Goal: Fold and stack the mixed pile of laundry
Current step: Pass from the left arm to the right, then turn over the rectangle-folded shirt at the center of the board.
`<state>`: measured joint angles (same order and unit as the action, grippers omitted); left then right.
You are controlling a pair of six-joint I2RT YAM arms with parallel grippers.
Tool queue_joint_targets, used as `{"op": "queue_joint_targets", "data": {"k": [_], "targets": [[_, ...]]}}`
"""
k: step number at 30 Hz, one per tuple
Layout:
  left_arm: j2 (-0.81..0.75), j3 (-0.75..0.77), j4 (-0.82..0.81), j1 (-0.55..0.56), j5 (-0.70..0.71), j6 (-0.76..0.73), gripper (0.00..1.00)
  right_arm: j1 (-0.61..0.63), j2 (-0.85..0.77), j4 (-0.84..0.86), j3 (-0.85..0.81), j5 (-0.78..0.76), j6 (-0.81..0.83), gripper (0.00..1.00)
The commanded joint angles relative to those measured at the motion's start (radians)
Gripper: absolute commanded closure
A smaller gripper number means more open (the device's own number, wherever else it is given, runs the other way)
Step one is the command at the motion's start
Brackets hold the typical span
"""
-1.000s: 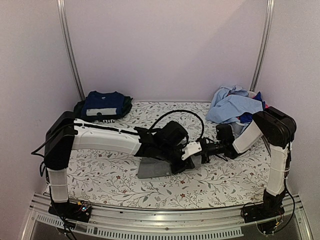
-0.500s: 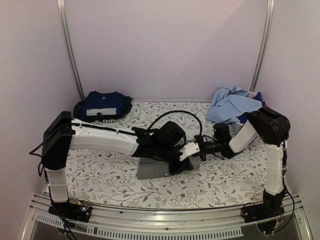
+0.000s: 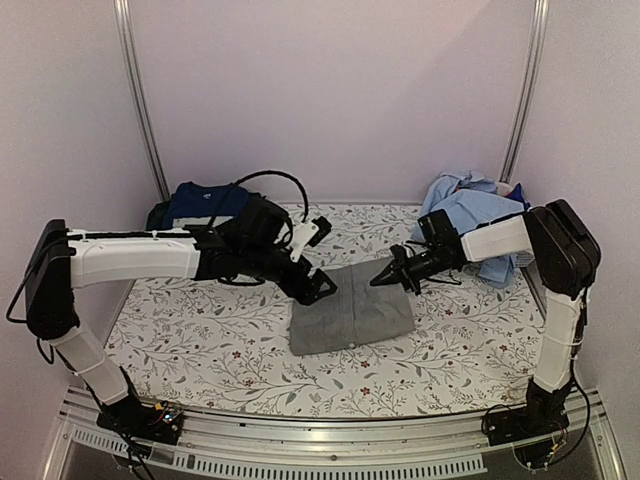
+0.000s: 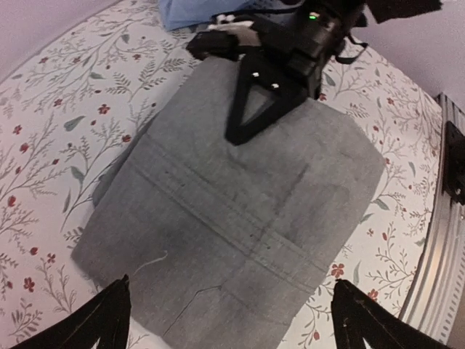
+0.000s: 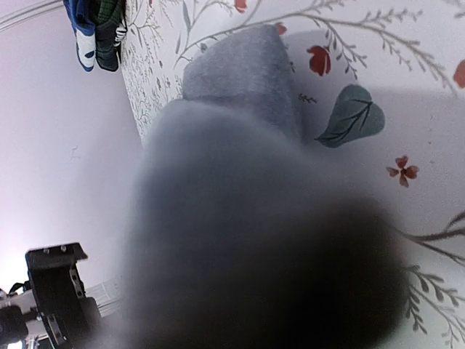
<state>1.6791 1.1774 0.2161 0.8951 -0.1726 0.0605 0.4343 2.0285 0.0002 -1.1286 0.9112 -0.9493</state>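
While the folded grey shirt (image 3: 352, 315) lies mid table (image 3: 200, 350), long axis left-right, the left gripper (image 3: 320, 260) hangs spread just above its far-left edge. The right gripper (image 3: 383, 280), pressed together, touches the far-right corner; pinching cloth unclear.

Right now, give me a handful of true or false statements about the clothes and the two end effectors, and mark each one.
1. The grey garment lies folded near the middle of the floral sheet. True.
2. The left end effector is clamped on the grey garment. False: its fingers stand wide apart above it, holding nothing.
3. A loose light blue pile sits at the far right corner. True.
4. The navy folded stack sits at the near left edge. False: it is at the far left corner.
5. The right end effector is shut, its tip at the grey garment's far edge. True.
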Motion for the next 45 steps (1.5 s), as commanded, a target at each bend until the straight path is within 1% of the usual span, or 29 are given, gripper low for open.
{"op": "queue_joint_targets", "data": {"k": [1,2,5,8,10,14,15,16,18,20,22,25,29,30,32,35,38,41,42,43,45], "targets": [[-0.095,-0.069,-0.06,-0.104,0.064,0.195,0.01,-0.047,-0.135,-0.526,-0.097,-0.116,0.324,1.0],[-0.096,-0.063,-0.041,-0.128,0.08,0.223,0.0,-0.061,-0.157,-0.606,-0.102,-0.148,0.359,1.0],[-0.067,-0.026,0.018,-0.194,0.022,0.248,0.0,-0.107,-0.268,-0.795,-0.108,-0.227,0.438,1.0],[-0.034,0.0,0.052,-0.231,-0.015,0.256,0.0,-0.15,-0.403,-1.011,-0.138,-0.359,0.482,1.0],[-0.038,-0.017,0.031,-0.237,-0.023,0.261,0.0,-0.168,-0.494,-1.14,-0.171,-0.455,0.477,1.0],[-0.05,-0.063,-0.012,-0.246,-0.039,0.273,0.0,-0.187,-0.627,-1.358,-0.275,-0.676,0.386,1.0],[-0.052,-0.074,-0.018,-0.249,-0.038,0.276,0.0,-0.186,-0.644,-1.382,-0.301,-0.711,0.363,1.0],[-0.056,-0.087,-0.024,-0.251,-0.034,0.276,0.0,-0.19,-0.674,-1.386,-0.308,-0.712,0.354,1.0],[-0.069,-0.111,-0.032,-0.253,-0.021,0.278,0.0,-0.193,-0.709,-1.384,-0.305,-0.685,0.273,1.0],[-0.085,-0.137,-0.043,-0.259,-0.004,0.288,0.0,-0.163,-0.698,-1.384,-0.308,-0.703,0.229,1.0],[-0.096,-0.159,-0.053,-0.263,0.0,0.298,0.0,-0.114,-0.643,-1.383,-0.324,-0.749,0.229,1.0],[-0.114,-0.188,-0.052,-0.266,0.014,0.308,0.0,-0.003,-0.454,-1.382,-0.468,-0.804,0.25,1.0],[-0.17,-0.248,-0.043,-0.273,0.046,0.323,0.0,0.127,-0.181,-1.379,-0.768,-0.763,0.267,1.0],[-0.186,-0.261,-0.044,-0.278,0.051,0.333,0.0,0.159,-0.09,-1.38,-0.834,-0.745,0.275,1.0],[-0.214,-0.286,-0.041,-0.293,0.051,0.351,0.0,0.214,0.019,-1.378,-0.94,-0.714,0.282,1.0],[-0.253,-0.317,-0.036,-0.327,0.046,0.381,0.0,0.281,0.179,-1.36,-1.058,-0.659,0.288,1.0],[-0.296,-0.354,-0.05,-0.359,0.033,0.425,0.0,0.326,0.288,-1.29,-1.123,-0.598,0.287,1.0],[-0.335,-0.405,-0.079,-0.393,0.0,0.479,0.0,0.347,0.401,-1.28,-1.216,-0.537,0.317,1.0],[-0.344,-0.421,-0.089,-0.405,-0.017,0.494,0.0,0.35,0.436,-1.257,-1.226,-0.498,0.334,0.97],[-0.35,-0.44,-0.097,-0.416,-0.035,0.507,0.0,0.354,0.449,-1.225,-1.224,-0.458,0.346,0.91],[-0.36,-0.457,-0.098,-0.432,-0.06,0.527,0.0,0.37,0.458,-1.144,-1.22,-0.344,0.365,0.69]]}}
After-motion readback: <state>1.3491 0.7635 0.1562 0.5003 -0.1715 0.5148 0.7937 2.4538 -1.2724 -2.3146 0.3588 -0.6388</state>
